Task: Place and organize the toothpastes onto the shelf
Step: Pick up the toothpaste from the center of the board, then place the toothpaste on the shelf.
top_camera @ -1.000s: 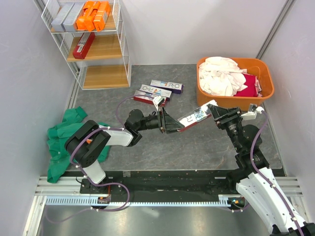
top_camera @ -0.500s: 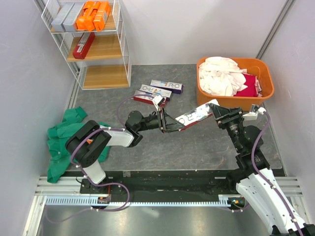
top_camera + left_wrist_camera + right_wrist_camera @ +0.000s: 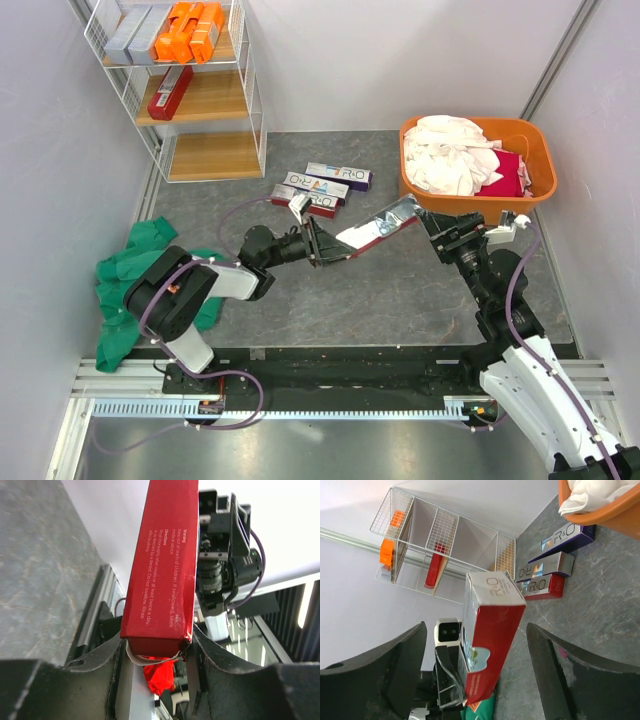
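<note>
**Top view.** Red toothpaste carton (image 3: 372,228) held in the air over the grey table (image 3: 400,290), slanting up from the left gripper (image 3: 318,245) towards the right gripper (image 3: 422,215). Three loose cartons (image 3: 325,185) flat on the table just behind it. White wire shelf (image 3: 215,155) in the far left corner, with grey cartons (image 3: 135,32) and orange cartons (image 3: 190,30) on the top board, one red box on the middle board and the bottom board bare. Orange tub (image 3: 470,205) far right, green cloth (image 3: 125,280) near left. Contact at either end of the carton too small to make out here.

**Left wrist view.** Left gripper (image 3: 155,647) clamped on the lower end of the red toothpaste carton (image 3: 162,565), one finger (image 3: 102,665) against each narrow side. Top of the carton cut off by the frame.

**Right wrist view.** Right gripper (image 3: 476,630) spread wide, both fingers (image 3: 385,680) well clear of the red toothpaste carton (image 3: 490,625), gripping nothing. Shelf (image 3: 450,545) beyond it. Lower end of the carton visible beside the left gripper.

Probably light, hollow, stiff card that would dent under a hard squeeze, with glossy faces likely to slip. Held at one end, apt to swing. Safer taken across the narrow sides, nearer the middle.
</note>
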